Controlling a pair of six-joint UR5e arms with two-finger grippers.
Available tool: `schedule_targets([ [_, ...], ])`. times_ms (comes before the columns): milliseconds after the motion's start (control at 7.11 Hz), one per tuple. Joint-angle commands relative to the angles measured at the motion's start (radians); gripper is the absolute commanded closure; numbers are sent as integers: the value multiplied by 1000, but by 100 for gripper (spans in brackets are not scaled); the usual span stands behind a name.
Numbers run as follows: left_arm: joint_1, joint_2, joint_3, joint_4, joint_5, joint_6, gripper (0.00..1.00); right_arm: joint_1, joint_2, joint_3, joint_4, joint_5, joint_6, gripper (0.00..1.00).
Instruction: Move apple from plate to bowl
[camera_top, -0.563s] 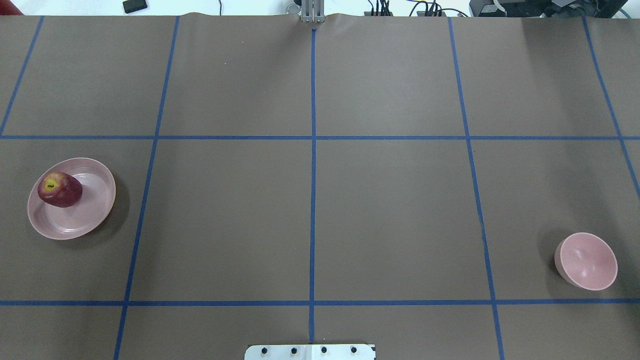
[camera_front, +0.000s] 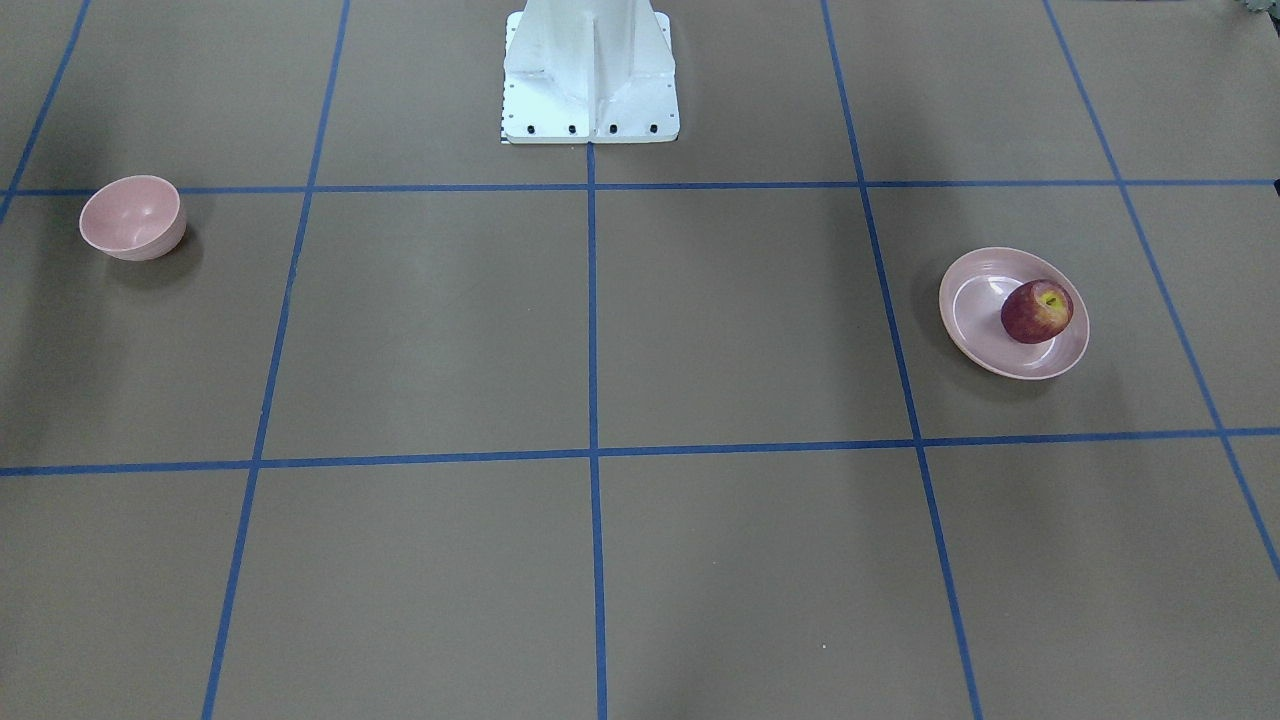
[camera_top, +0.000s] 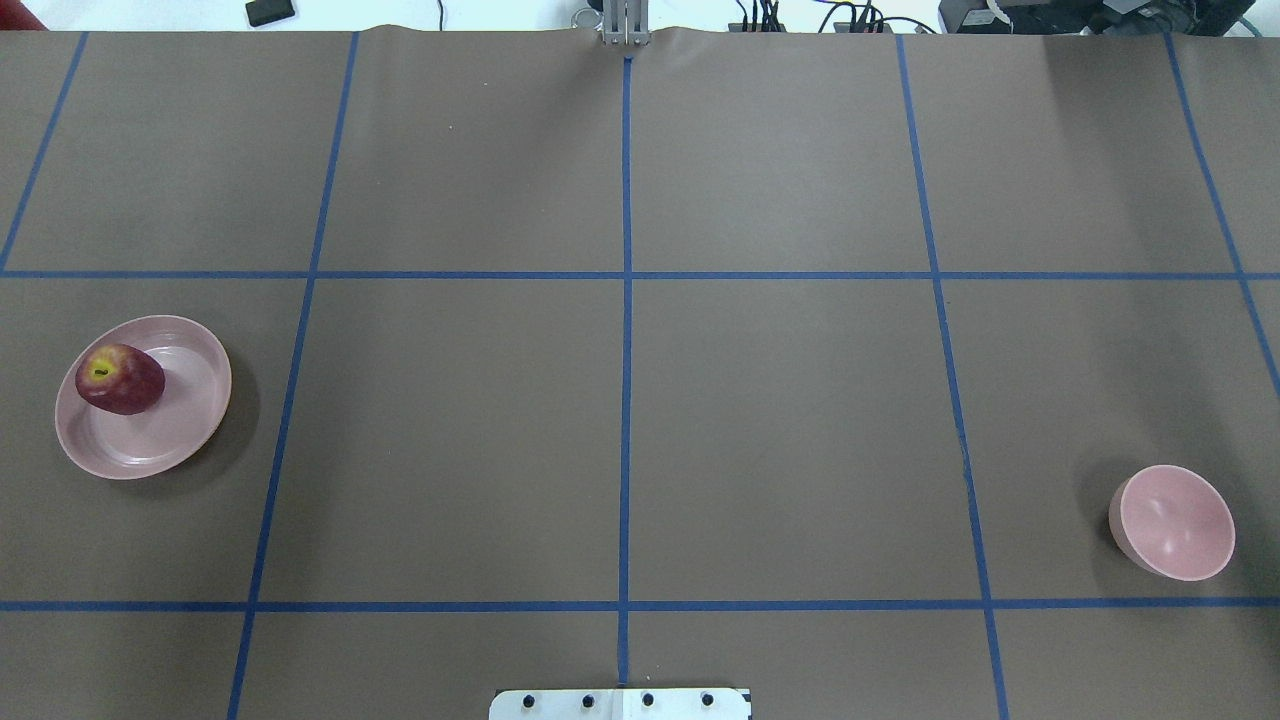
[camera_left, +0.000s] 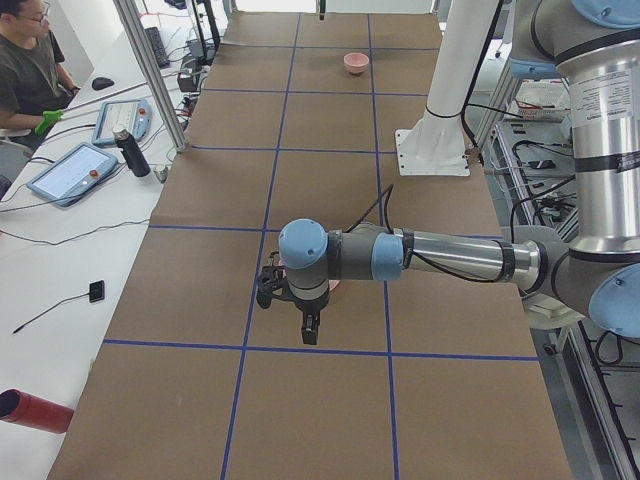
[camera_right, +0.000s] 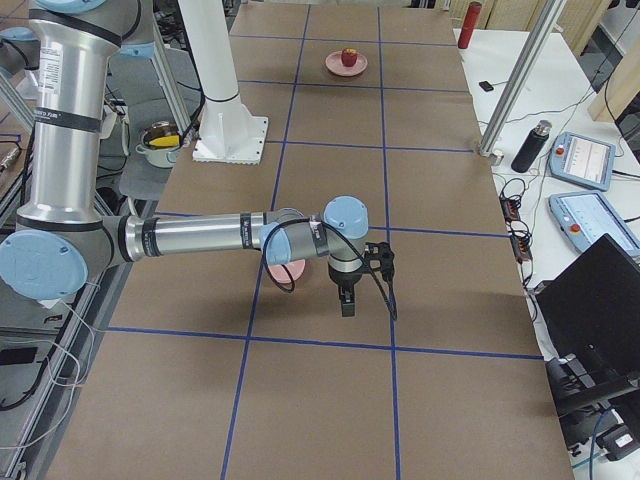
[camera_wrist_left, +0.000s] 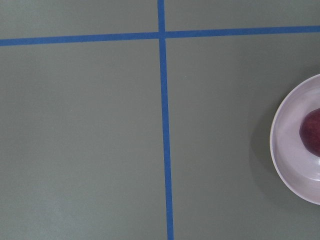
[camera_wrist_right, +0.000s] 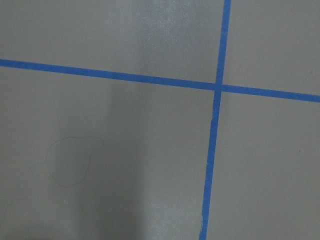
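Note:
The dark-red apple (camera_top: 120, 379) sits on the far-left side of the pale-pink plate (camera_top: 175, 420) at the table's left; both also show in the front view, the apple (camera_front: 1037, 312) on the plate (camera_front: 975, 310). The small pink bowl (camera_top: 1175, 522) stands empty at the table's right, and shows in the front view (camera_front: 132, 216). The left wrist view catches the plate's edge (camera_wrist_left: 287, 145) and a bit of the apple (camera_wrist_left: 312, 137) at its right border. My left gripper (camera_left: 310, 325) and right gripper (camera_right: 347, 303) show only in the side views; I cannot tell whether they are open or shut.
The brown table has blue tape grid lines. The white robot base (camera_front: 590, 75) stands at the near middle edge. An operator (camera_left: 25, 60), tablets and a bottle (camera_left: 132, 153) are on a side bench beyond the table's far edge.

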Motion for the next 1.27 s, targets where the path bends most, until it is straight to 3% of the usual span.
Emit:
schedule_targets([
  [0, 1, 2, 0, -4, 8, 7, 2, -1, -11, -9, 44, 55, 1, 0],
  [141, 1, 7, 12, -22, 8, 4, 2, -6, -12, -36, 84, 70, 1, 0],
  [422, 1, 7, 25, -34, 6, 0, 2, -29, -92, -37, 185, 198, 63, 0],
  [704, 2, 7, 27, -50, 2, -6, 2, -166, -121, -32, 300, 150, 193, 0],
  [844, 2, 3, 27, -50, 0, -53, 2, -231, -191, -32, 416, 95, 196, 0],
  [1126, 2, -2, 29, -53, 0, -94, 2, -295, -226, -32, 478, 100, 248, 0],
])
